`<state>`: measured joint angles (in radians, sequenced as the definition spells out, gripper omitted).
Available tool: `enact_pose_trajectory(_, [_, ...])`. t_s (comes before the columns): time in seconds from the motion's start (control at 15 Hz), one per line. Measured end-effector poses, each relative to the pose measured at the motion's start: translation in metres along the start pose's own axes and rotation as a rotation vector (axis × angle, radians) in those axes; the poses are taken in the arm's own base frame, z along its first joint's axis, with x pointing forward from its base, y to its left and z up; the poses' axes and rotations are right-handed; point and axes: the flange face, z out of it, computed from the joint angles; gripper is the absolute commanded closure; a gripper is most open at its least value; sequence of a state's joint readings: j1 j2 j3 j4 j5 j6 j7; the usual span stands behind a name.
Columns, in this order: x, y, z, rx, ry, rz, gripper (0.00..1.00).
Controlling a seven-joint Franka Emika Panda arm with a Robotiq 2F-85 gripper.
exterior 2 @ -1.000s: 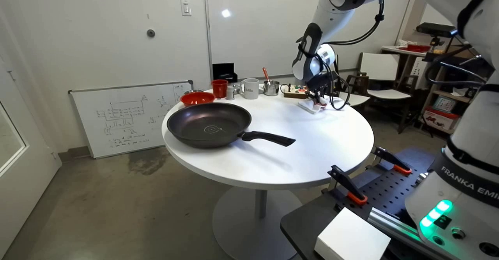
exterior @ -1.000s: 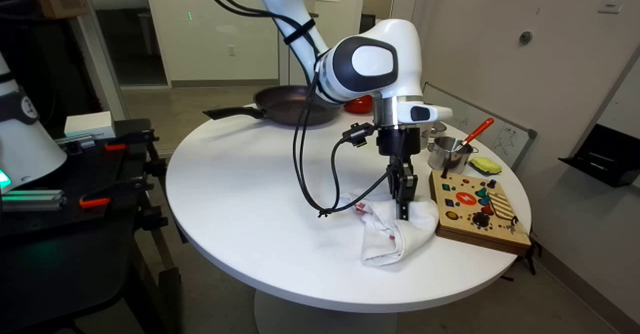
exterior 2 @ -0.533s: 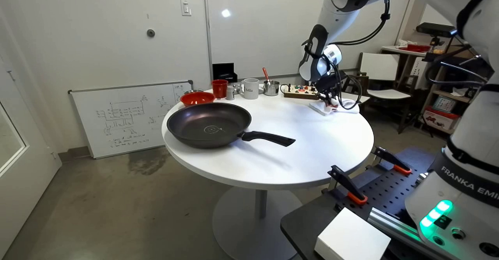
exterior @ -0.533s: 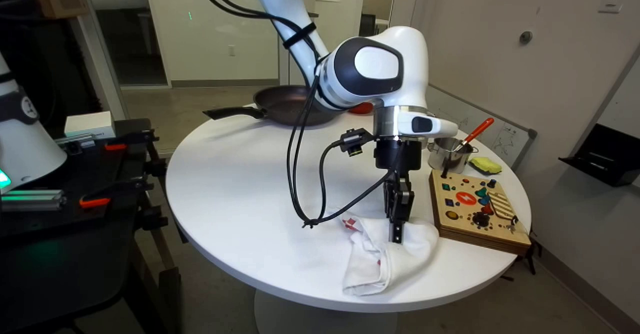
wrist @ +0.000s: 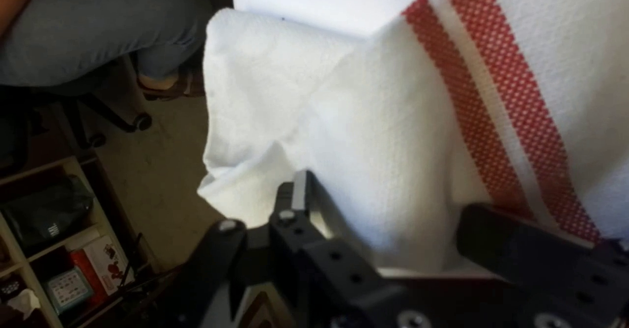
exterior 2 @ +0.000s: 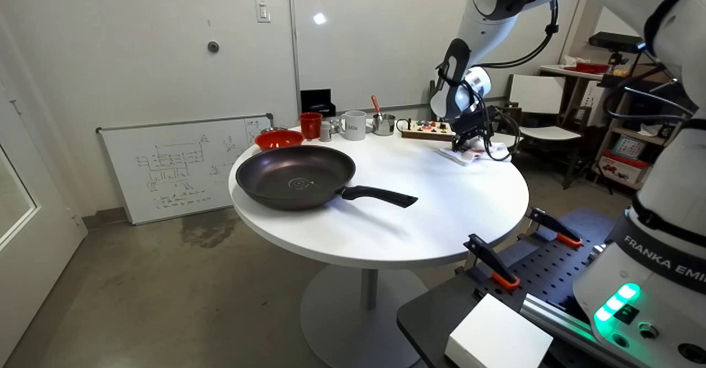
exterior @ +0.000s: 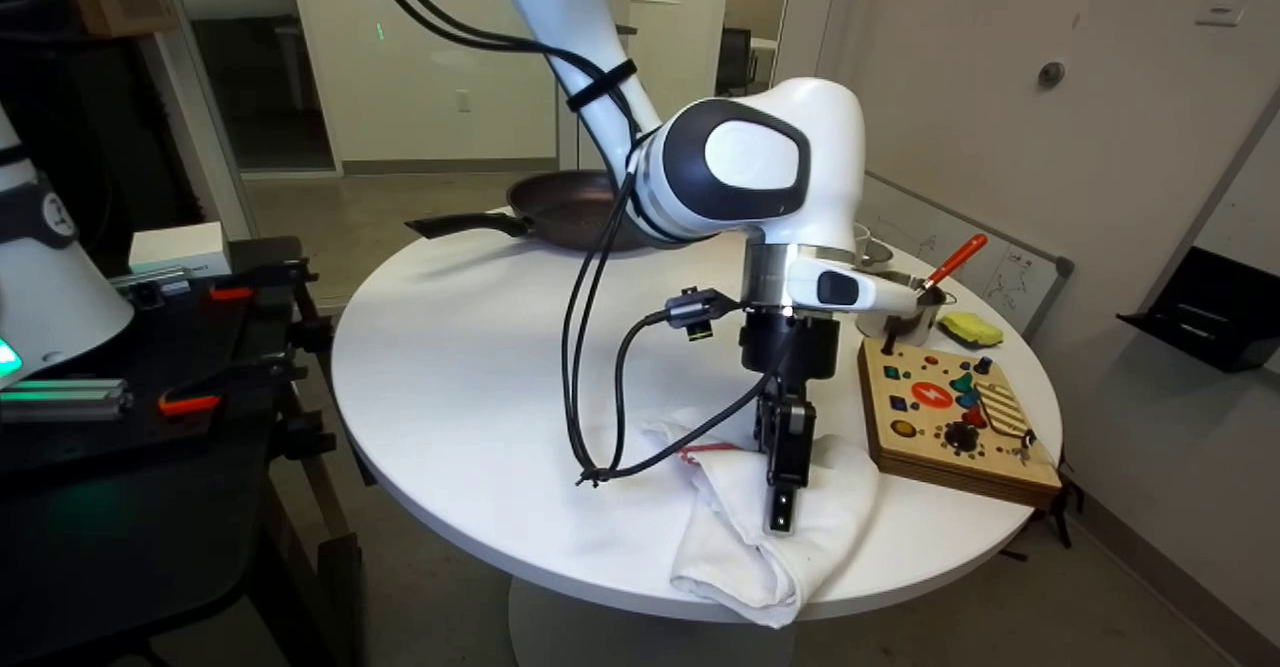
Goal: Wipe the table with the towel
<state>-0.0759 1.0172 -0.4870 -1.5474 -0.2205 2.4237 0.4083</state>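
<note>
The white towel (exterior: pixel 835 507) with red stripes lies bunched on the round white table (exterior: pixel 470 397), and one corner hangs over the rim. It also shows at the far right of the tabletop in an exterior view, as a small white towel (exterior 2: pixel 460 158) partly behind cables. Pointing down, my gripper (exterior: pixel 781 525) is right at the cloth. In the wrist view the gripper (wrist: pixel 385 202) stands open, its jaws well apart, with loose towel folds (wrist: pixel 383 136) below and between them and no pinch visible. The far finger is hidden in both exterior views.
Right beside the towel sits a wooden button board (exterior: pixel 940 437). Behind it are a metal pot (exterior 2: pixel 384 124) and a yellow-green sponge (exterior: pixel 970 330). A dark pan (exterior 2: pixel 298 180), red bowl (exterior 2: pixel 279 139) and white mug (exterior 2: pixel 354 125) share the table. A seated person's leg (wrist: pixel 98 33) is close to the edge.
Gripper and towel have slid together toward the table's edge, beside the button board, and a towel corner has come over the rim. The jaws have opened.
</note>
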Motion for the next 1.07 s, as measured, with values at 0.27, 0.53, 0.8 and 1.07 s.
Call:
enact_pose_trajectory(0.27, [0.014,0.012,-0.018,0.019,0.04,0.03,0.0])
enact_pose_trajectory(0.53, [0.037,0.031,-0.068,0.079,0.102,0.084,0.0])
enact_pose_trajectory(0.8, [0.043,0.048,-0.109,0.238,-0.018,0.115,0.0])
enact_pose_trajectory(1.07, [0.045,0.067,-0.143,0.391,-0.159,0.114,0.0])
